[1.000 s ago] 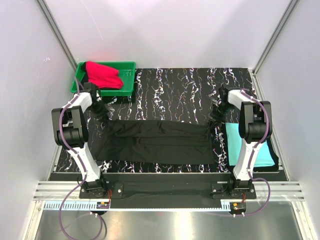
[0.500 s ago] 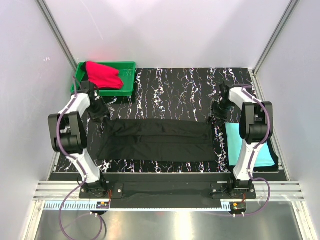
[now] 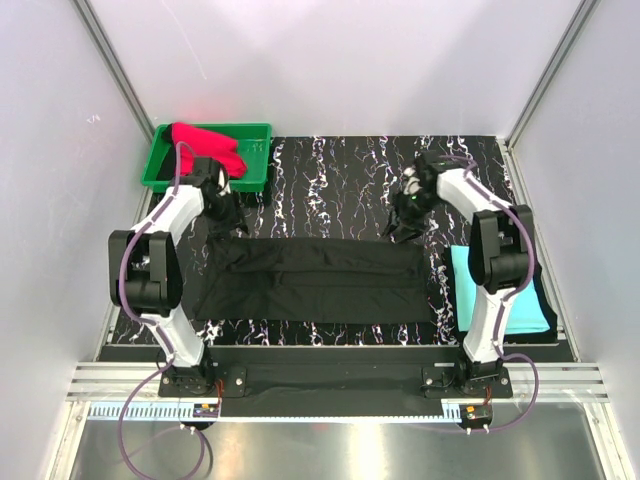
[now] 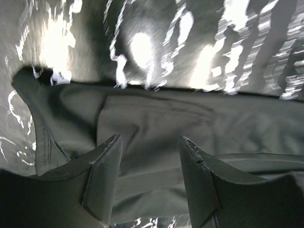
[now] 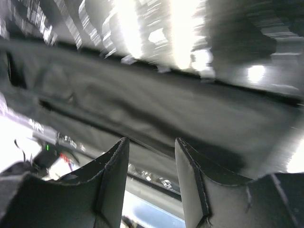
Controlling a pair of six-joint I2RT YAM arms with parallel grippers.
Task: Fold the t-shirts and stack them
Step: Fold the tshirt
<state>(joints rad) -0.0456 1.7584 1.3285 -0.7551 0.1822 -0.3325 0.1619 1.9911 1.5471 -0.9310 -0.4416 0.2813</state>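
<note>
The black t-shirt (image 3: 315, 281) lies folded into a wide flat band across the middle of the mat. My left gripper (image 3: 228, 217) hovers just beyond its far left corner, open, nothing between the fingers; in the left wrist view the black t-shirt (image 4: 156, 118) fills the frame under the gripper (image 4: 149, 142). My right gripper (image 3: 400, 224) hovers beyond the far right corner, open and empty; in the right wrist view the gripper (image 5: 151, 145) sits over the black t-shirt (image 5: 156, 107). The turquoise t-shirt (image 3: 500, 295) lies folded at the right. The red t-shirt (image 3: 207, 148) rests in the tray.
A green plastic tray (image 3: 255, 160) stands at the back left corner of the black marbled mat (image 3: 340, 175). White walls close in the sides and back. A metal rail (image 3: 330, 385) runs along the near edge by the arm bases.
Both grippers opened and let go of the black t-shirt, which still lies folded. The arms then lifted and moved inward and toward the back.
</note>
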